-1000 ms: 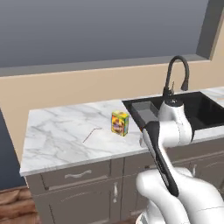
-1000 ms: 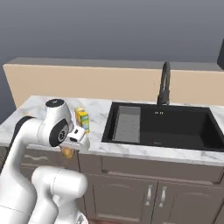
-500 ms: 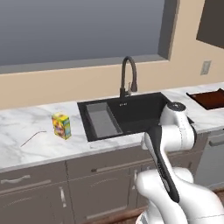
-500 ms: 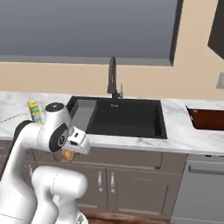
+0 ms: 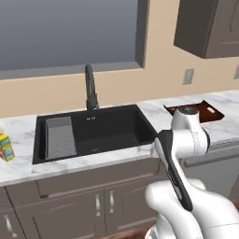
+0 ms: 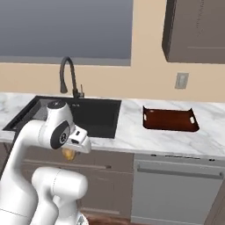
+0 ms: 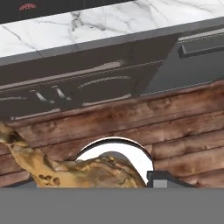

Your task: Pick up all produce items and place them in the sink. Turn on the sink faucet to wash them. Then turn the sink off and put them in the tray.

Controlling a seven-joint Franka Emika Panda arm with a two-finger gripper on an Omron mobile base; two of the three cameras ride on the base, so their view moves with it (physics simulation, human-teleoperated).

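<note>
Overhead, dark cabinet [image 6: 195, 30]; below, white marble counter [image 6: 132, 123], wooden floor [image 7: 175, 122].

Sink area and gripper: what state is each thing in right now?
Sink: empty, dry.
Faucet: off, no water running.
Tray: empty, on the counter.
Ginger root: held in the gripper, below counter height.
Gripper: shut on the root.
Carton: upright on the counter.

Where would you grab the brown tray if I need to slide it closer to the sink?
Probably at the cut-out handle in the raised end rim, on the side of the tray away from the sink. Come straight down, one finger through the slot, the other outside the rim. The tray lies flat on the counter, so its low long edges offer little to pinch.
</note>
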